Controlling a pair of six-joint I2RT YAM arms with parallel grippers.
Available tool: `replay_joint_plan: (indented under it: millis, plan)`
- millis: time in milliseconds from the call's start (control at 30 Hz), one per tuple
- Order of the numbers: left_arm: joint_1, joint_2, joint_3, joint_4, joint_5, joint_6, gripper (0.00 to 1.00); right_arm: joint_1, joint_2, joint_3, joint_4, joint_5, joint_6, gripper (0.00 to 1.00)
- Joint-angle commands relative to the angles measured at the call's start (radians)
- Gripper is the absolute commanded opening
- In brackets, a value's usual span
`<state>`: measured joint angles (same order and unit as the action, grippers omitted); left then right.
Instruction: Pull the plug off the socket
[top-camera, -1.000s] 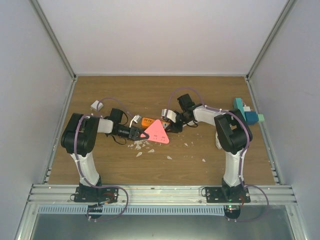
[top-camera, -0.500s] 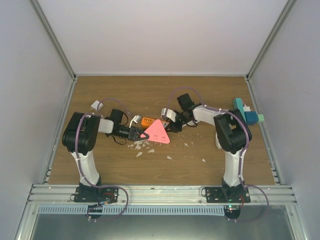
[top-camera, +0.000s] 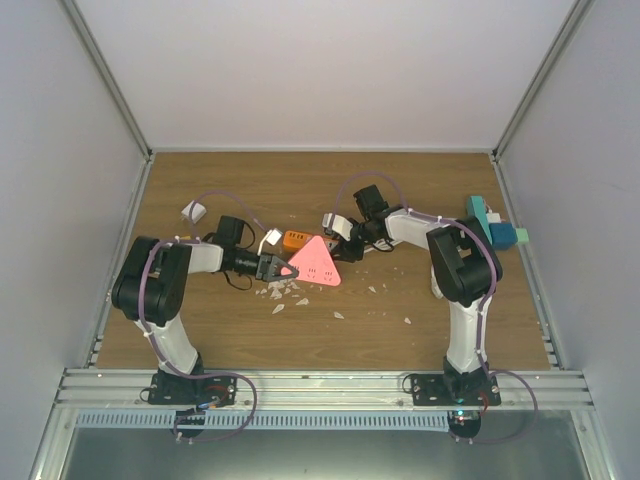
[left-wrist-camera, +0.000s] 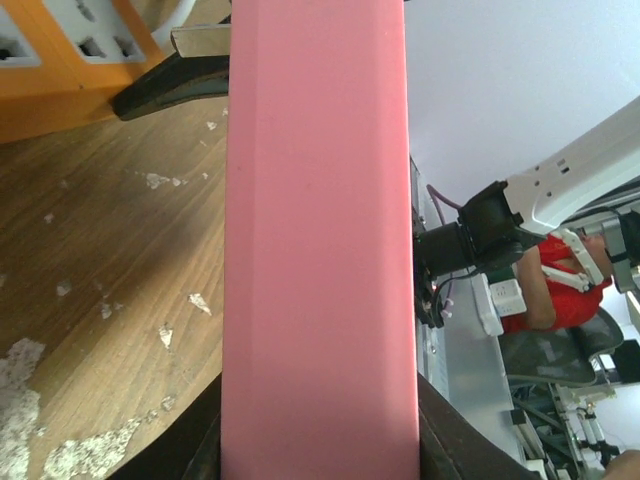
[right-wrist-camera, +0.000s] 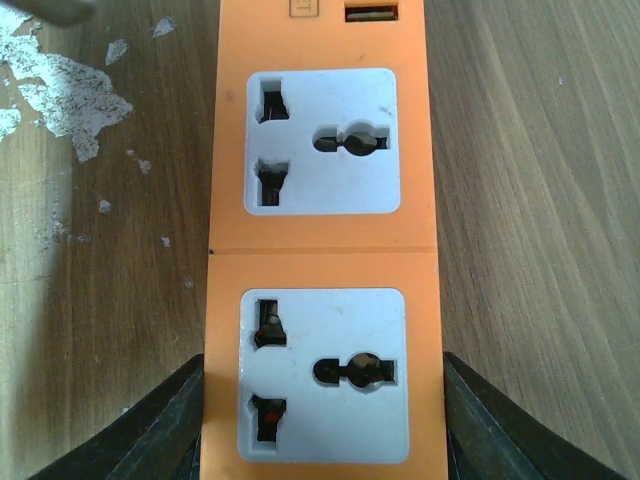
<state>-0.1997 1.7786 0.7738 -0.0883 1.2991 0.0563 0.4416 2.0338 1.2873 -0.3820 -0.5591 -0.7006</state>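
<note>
My left gripper (top-camera: 277, 268) is shut on a pink triangular socket block (top-camera: 316, 263). In the left wrist view the block's pink side (left-wrist-camera: 320, 250) fills the space between my dark fingers (left-wrist-camera: 195, 455). My right gripper (top-camera: 347, 238) is shut on an orange power strip (top-camera: 296, 241). In the right wrist view the strip (right-wrist-camera: 320, 250) lies flat between my fingers (right-wrist-camera: 165, 430), and both of its white sockets are empty. The small white thing at the strip's left end is the camera on my left gripper.
A white plug (top-camera: 193, 210) lies on the wood at the far left. Teal and white blocks (top-camera: 492, 225) sit at the right edge. White crumbs (top-camera: 285, 292) are scattered in front of the pink block. Grey walls enclose the table.
My left arm's elbow has swung left and lower while its gripper stays on the pink block. The orange strip and my right gripper have hardly moved.
</note>
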Motion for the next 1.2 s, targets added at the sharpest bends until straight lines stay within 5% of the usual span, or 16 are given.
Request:
replay_joint_plan:
  millis: [0,633,1167]
  plan:
    - [0.039,0.002,0.016,0.012,-0.007,0.019,0.0,-0.033,0.059,-0.016,-0.052,0.094,0.013,0.03]
    - [0.24,-0.155,0.116,-0.024,-0.229,0.031,0.0,-0.033,0.057,-0.016,-0.053,0.083,-0.007,0.1]
    - [0.343,0.138,0.609,-0.13,-0.307,-0.015,0.0,-0.03,0.046,-0.022,-0.064,0.087,-0.02,0.1]
